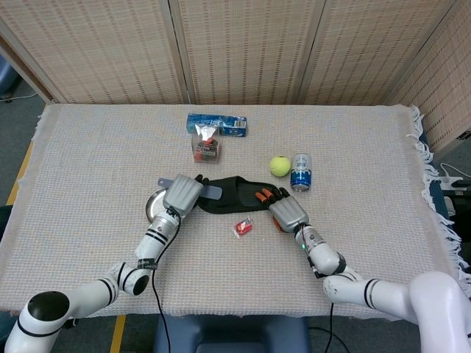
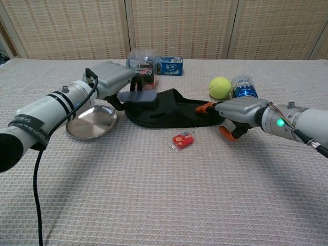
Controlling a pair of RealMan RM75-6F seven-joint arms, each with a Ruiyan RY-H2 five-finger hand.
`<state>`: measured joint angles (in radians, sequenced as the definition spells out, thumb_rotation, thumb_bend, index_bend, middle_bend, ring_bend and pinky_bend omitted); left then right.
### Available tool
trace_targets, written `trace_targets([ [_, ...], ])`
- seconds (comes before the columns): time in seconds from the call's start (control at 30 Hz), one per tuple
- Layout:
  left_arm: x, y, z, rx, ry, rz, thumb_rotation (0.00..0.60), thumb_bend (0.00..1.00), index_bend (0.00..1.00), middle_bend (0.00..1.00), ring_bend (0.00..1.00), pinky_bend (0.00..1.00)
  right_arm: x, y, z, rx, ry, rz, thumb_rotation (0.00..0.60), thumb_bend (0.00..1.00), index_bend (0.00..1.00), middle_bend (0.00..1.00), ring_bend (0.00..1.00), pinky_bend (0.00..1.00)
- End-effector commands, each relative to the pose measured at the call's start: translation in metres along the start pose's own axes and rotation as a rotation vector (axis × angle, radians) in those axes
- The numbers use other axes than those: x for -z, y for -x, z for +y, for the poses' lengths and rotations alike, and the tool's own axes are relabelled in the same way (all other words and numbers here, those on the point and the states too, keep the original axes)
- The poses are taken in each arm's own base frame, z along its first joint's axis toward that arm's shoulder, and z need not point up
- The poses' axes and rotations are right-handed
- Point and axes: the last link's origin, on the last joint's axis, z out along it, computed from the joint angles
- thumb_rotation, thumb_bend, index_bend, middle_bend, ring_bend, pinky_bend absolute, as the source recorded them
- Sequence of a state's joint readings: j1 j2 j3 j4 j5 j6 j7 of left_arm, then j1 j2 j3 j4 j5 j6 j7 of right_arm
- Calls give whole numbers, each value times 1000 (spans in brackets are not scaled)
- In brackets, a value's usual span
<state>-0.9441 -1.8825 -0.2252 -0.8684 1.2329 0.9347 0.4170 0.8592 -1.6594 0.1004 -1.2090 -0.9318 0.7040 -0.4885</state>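
Quick count on the table (image 1: 88, 147): one tennis ball (image 1: 279, 165), one drink can (image 1: 300, 172) just beside it, one blue box (image 1: 216, 123) at the back, one clear packet (image 1: 207, 146) right in front of that box, one small red wrapped sweet (image 1: 243, 227), one round metal dish (image 2: 91, 122), one black pouch (image 2: 169, 110) lying flat in the middle. Nothing in the dish, just bare steel.

Left hand (image 1: 182, 195) curled around a flat grey bar (image 2: 137, 96), held just above the pouch's left end, right next to the dish. Right hand (image 1: 287, 213) resting on the pouch's right end, fingers closed on something orange (image 2: 225, 133); can't tell exactly what. Sweet lying between the two hands, touching neither.
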Motion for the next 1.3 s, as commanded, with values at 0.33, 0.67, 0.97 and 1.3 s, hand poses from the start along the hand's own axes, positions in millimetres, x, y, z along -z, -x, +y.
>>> trace_targets([
  [0.33,7,-17,37,50,102,65,600,447,466,549,809,1000,2,1,1,-1,4,-3,600,657,10,0,0,0],
  [0.67,2,-8,35,-62,98,58,600,445,469,555,809,1000,3,-2,4,-4,6,-2,600,657,8,0,0,0],
  [0.97,-2,3,13,-111,39,12,600,443,473,555,809,1000,4,-1,6,-5,11,-7,600,657,7,0,0,0],
  [1.3,8,-9,18,-114,69,54,600,442,475,559,809,1000,10,-9,10,-27,7,12,600,656,0,0,0,0],
])
